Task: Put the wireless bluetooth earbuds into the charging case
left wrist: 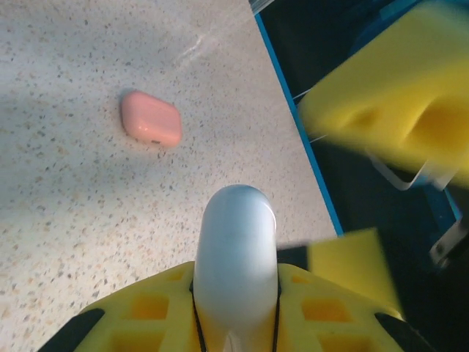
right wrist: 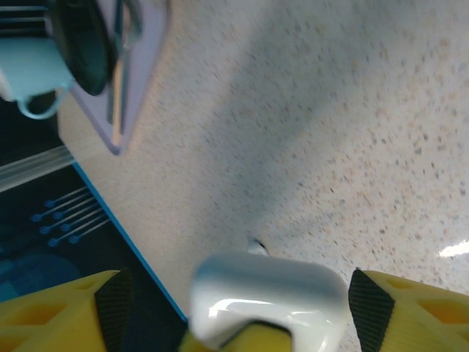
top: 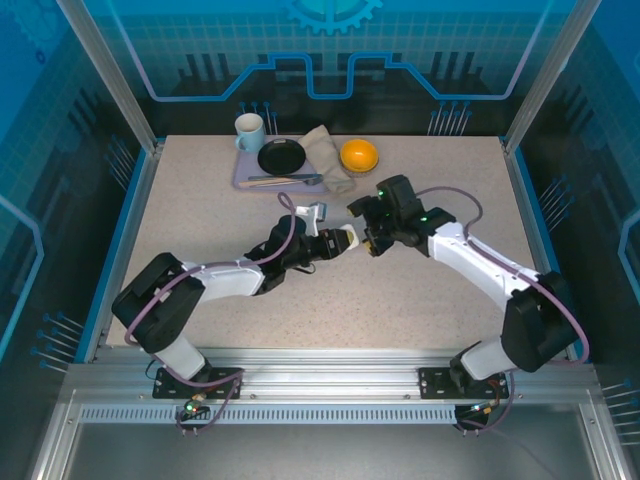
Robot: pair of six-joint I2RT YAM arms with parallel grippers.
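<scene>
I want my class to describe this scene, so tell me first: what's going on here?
The two arms meet over the middle of the table. The left gripper is shut on a white case and holds it up off the surface. The right gripper is open, with its fingers on either side of the same case but not clamping it. A pink case lies on the table, apart from both grippers.

We see a glossy, smooth white plastic case (left wrist: 234, 249), a satin pink case (left wrist: 151, 119), and a speckled, stone-like matt bench (left wrist: 66, 220).
</scene>
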